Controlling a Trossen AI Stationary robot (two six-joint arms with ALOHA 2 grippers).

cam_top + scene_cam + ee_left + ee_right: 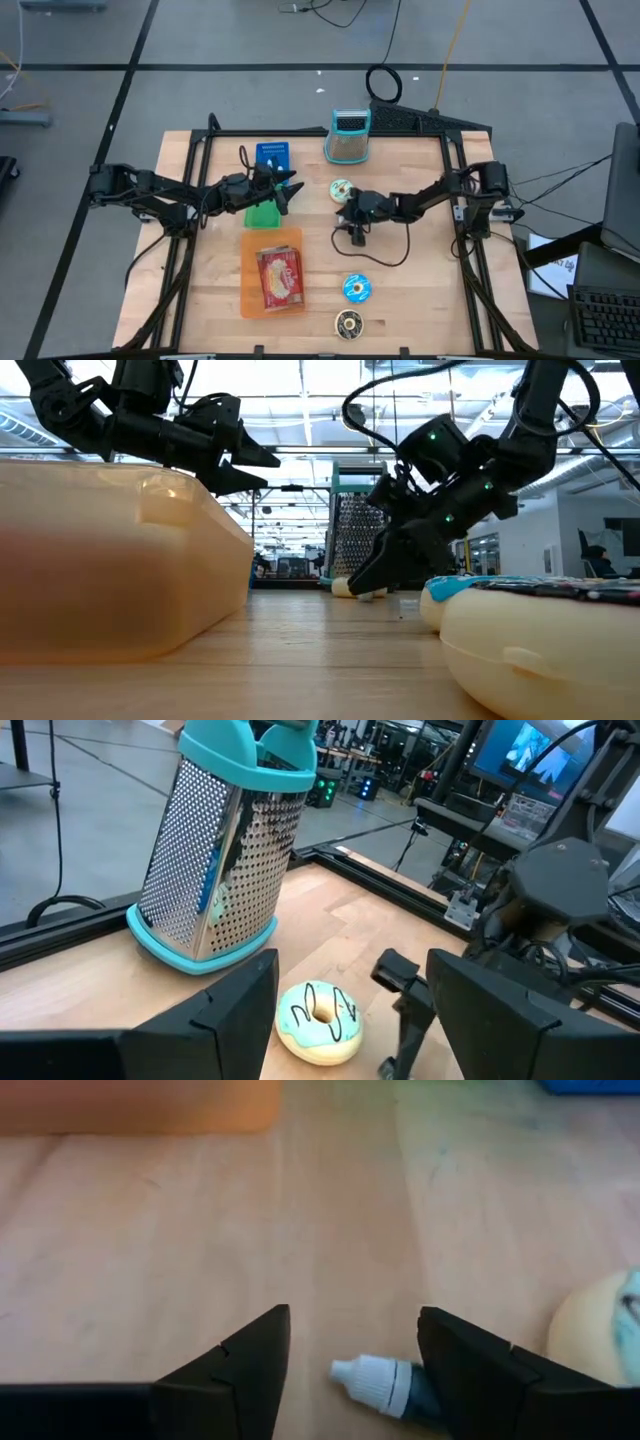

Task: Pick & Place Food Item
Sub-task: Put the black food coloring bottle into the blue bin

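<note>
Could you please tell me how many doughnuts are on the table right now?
3: a mint one near the grater, a blue one right of the orange tray, and a dark one at the front edge. None seems hidden.

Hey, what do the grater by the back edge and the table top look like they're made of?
The grater seems to be shiny metal sheet, probably steel: its punched faces mirror the surroundings. Its handle and base rim are teal with a smooth matte look, likely plastic. The table top looks like pale wood, with visible grain and plank seams and a light satin finish.
</note>
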